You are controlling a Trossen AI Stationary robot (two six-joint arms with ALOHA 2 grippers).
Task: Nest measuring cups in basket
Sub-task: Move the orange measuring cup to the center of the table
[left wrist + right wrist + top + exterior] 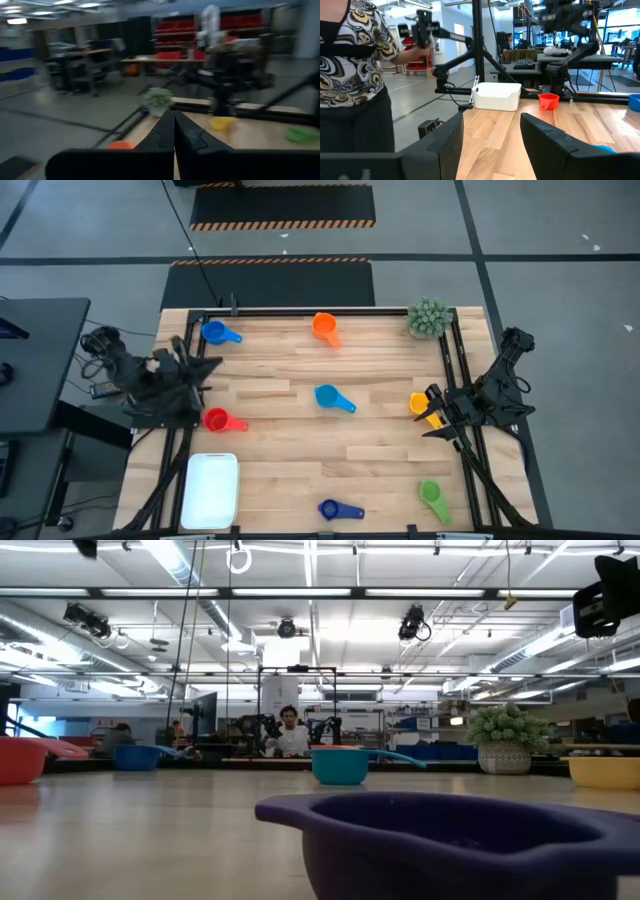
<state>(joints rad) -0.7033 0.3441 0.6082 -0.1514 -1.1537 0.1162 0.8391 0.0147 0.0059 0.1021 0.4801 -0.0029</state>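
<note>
The shallow white rectangular plastic basket sits at the near left corner of the wooden desk, with nothing inside it. The seven small plastic measuring cups lie scattered and well apart. The red cup is near the left edge, just beyond the basket. The blue cup is at the far left corner, and the orange cup is at the middle of the far edge. The light blue cup lies in the centre of the desk. The yellow cup is at the right edge, the green cup is near the near right corner, and the navy cup is at the middle of the near edge.

The left tool hovers over the left edge, between the blue and red cups, with its fingers pressed together and holding nothing. The right tool waits at the right edge just beside the yellow cup, its fingers spread apart.

A small green spiky potted plant stands at the far right corner. In the right wrist view a person in a patterned top stands beside the desk.
</note>
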